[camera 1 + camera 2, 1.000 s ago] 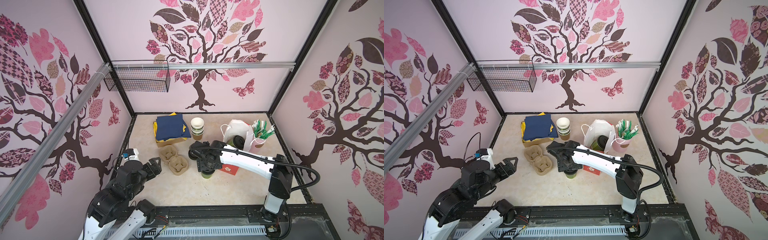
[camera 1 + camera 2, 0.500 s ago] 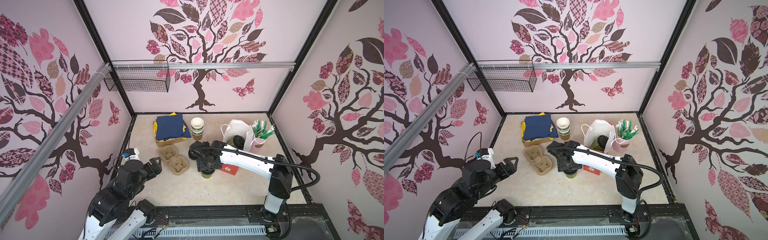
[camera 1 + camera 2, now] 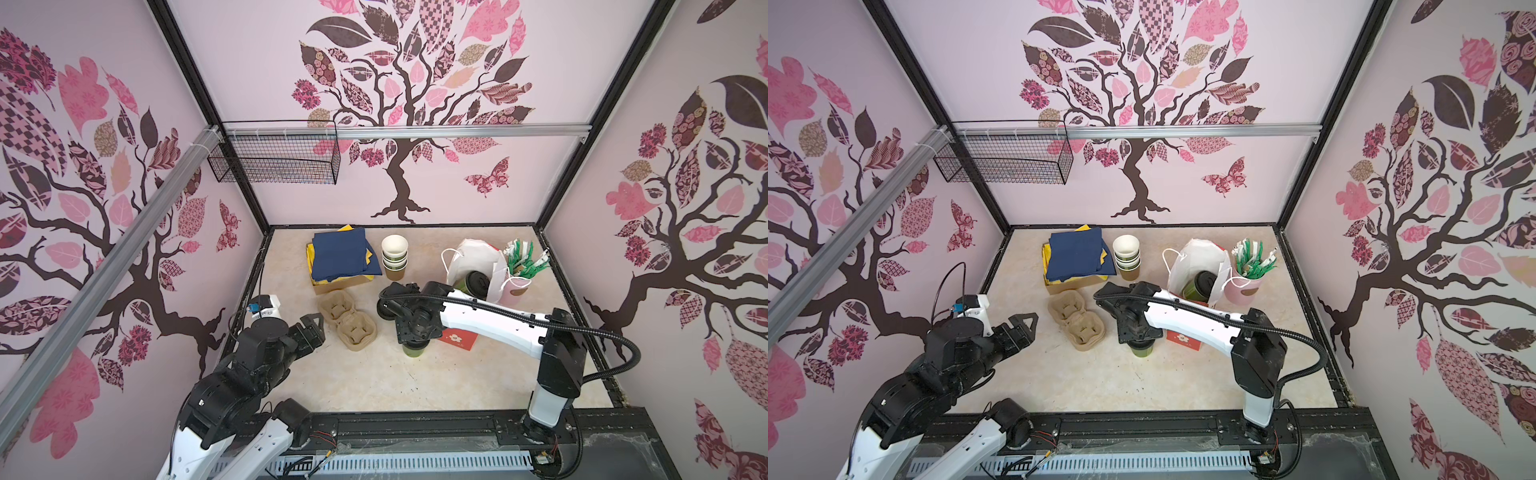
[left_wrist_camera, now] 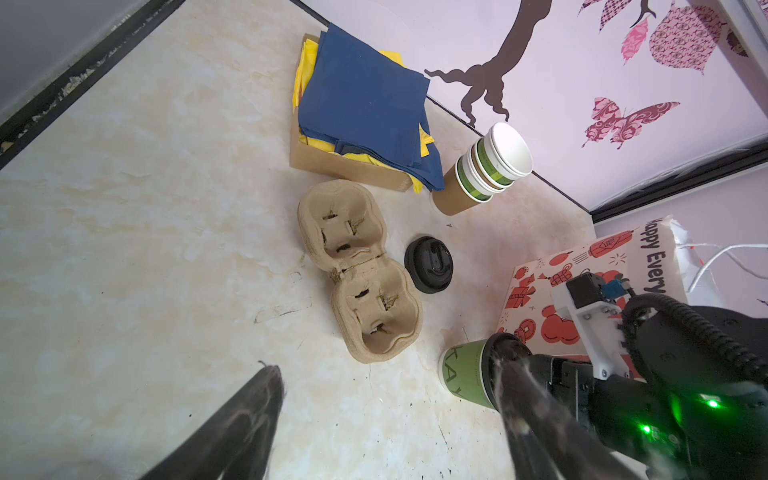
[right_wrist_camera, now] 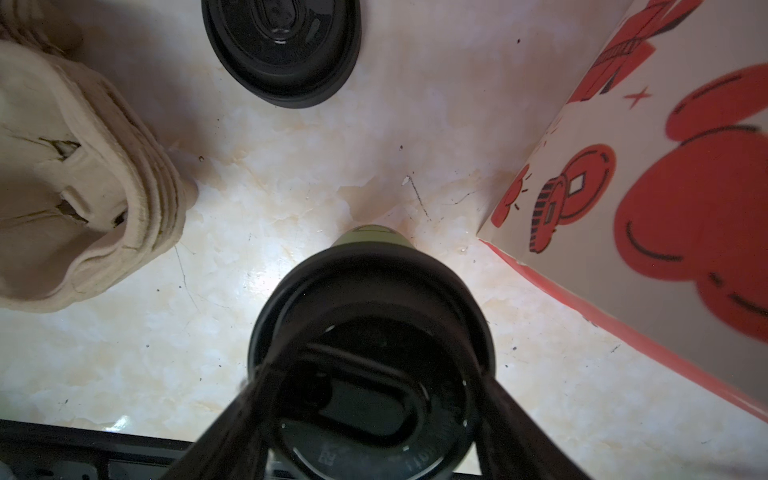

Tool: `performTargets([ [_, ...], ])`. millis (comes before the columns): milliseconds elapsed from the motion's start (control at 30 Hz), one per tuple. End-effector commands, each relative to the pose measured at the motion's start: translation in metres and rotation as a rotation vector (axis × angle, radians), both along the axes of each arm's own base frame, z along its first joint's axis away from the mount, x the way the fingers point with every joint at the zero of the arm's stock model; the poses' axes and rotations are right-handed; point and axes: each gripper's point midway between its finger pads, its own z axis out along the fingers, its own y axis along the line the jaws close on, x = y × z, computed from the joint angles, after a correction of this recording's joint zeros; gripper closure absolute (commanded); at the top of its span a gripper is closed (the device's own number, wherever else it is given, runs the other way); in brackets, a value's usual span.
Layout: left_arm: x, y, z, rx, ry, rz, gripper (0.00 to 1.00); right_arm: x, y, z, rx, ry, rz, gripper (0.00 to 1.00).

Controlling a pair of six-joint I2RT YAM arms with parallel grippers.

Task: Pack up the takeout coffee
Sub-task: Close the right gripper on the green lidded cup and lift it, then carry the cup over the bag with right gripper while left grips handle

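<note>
One takeout coffee (image 3: 413,351) (image 3: 1140,351), a green paper cup with a black sip lid (image 5: 370,332), stands upright on the table beside the red box. My right gripper (image 3: 414,341) (image 5: 374,365) comes down over it, its fingers pressed against opposite sides of the lid rim. In the left wrist view the same cup (image 4: 461,370) shows under the right arm. A second lidded green cup (image 3: 478,282) (image 3: 1202,284) sits inside the white bag (image 3: 473,253). My left gripper (image 3: 314,328) (image 4: 384,357) hovers open and empty left of the cup carrier.
A pulp cup carrier (image 3: 347,318) lies left of the gripped cup, a loose black lid (image 4: 428,264) behind it. A stack of empty cups (image 3: 394,255), a box of blue and yellow napkins (image 3: 343,257), a pink cup of straws (image 3: 521,270) and a red printed box (image 3: 459,338) stand around.
The right gripper's fingers have drawn in onto the lid rim. Both arms otherwise hold their places.
</note>
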Motion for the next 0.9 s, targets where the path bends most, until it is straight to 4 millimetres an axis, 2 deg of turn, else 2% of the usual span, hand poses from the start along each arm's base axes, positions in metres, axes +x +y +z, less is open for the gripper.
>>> performTargets([
  [0, 0.005, -0.004, 0.008, 0.000, -0.027, -0.013, 0.15, -0.011, -0.017, 0.018, -0.001, 0.018, -0.054, 0.31],
  [367, 0.018, -0.010, 0.015, 0.002, -0.044, -0.013, 0.15, -0.036, -0.027, 0.086, 0.098, -0.023, 0.113, 0.33],
  [633, 0.038, -0.022, 0.024, 0.006, -0.069, -0.026, 0.15, -0.046, -0.035, 0.158, 0.169, -0.094, 0.210, 0.34],
  [867, 0.059, -0.040, 0.034, 0.007, -0.083, -0.059, 0.15, -0.042, -0.046, 0.225, 0.251, -0.235, 0.233, 0.34],
])
